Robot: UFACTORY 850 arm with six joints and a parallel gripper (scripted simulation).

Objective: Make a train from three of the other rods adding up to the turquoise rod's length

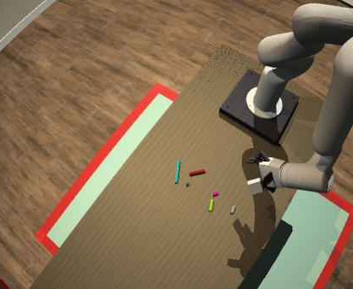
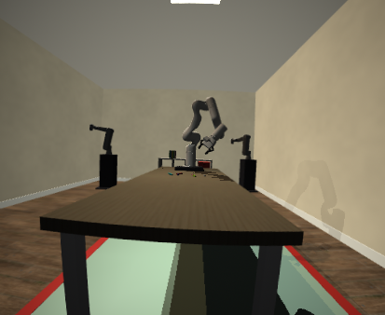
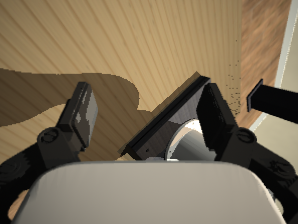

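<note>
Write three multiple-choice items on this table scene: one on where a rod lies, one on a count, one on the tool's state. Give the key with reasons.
1. Which rod lies nearest the turquoise rod?
A. grey
B. blue
C. lime

2. How many rods are on the table?
A. six
B. four
C. eight

3. How is the tool now?
A. shut on the red rod
B. shut on nothing
C. open, holding nothing

Key:
1. B, the blue rod sits just beside the turquoise rod's lower end.
2. A, turquoise, red rod, blue, magenta rod, lime rod and grey rod lie there.
3. C, the wrist view shows the fingers spread wide with no rod between them.
</note>
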